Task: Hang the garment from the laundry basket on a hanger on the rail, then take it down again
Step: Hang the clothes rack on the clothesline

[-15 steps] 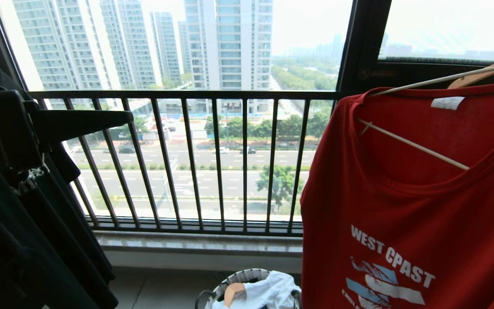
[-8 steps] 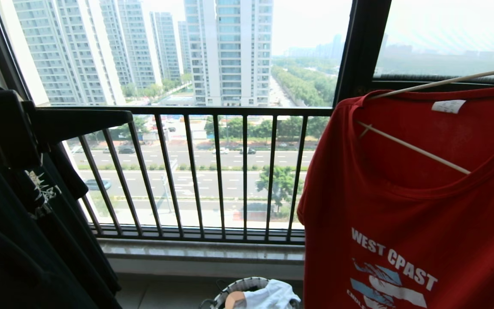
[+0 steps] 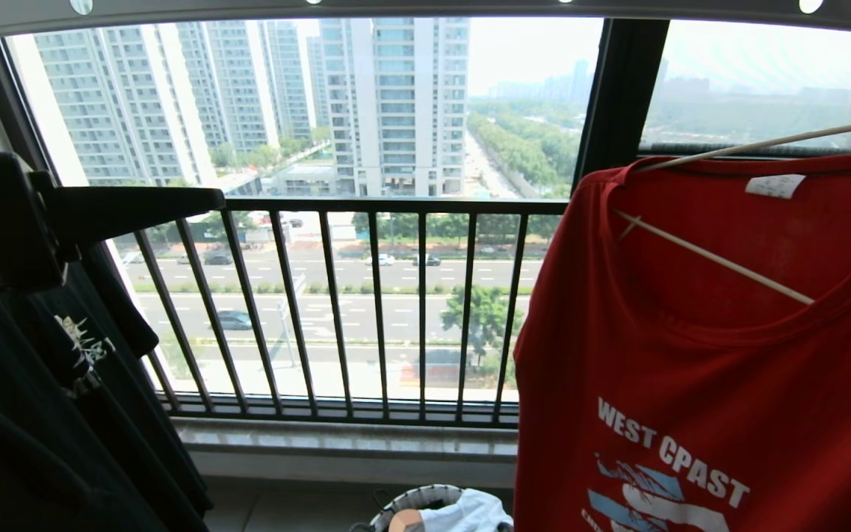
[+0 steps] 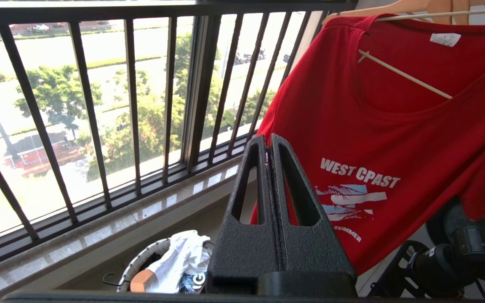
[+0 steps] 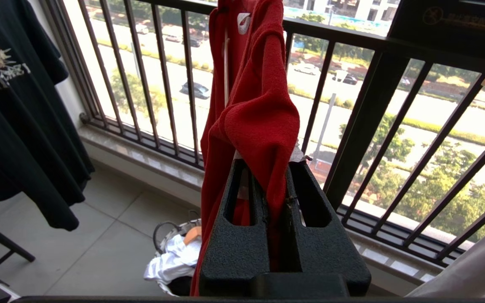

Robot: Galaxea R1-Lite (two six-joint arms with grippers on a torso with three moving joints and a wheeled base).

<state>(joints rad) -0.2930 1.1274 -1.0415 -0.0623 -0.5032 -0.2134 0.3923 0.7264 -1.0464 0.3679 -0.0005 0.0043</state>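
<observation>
The black T-shirt (image 3: 41, 384) hangs left of the garment (image 3: 706, 355). The wrist views show the grippers: right gripper (image 5: 274, 202) pinches the garment, left gripper (image 4: 269, 145) is pressed together, empty.

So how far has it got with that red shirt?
The red shirt is out of the basket and threaded onto the white hanger. The right hand pinches the shirt's cloth. Whether the hanger hooks the rail is out of view; taking it down remains.

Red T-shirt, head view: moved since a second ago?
Yes, upward. The camera shifted too, but the shoulder of the red T-shirt was level with the top bar of the balcony railing and now sits above it.
</observation>
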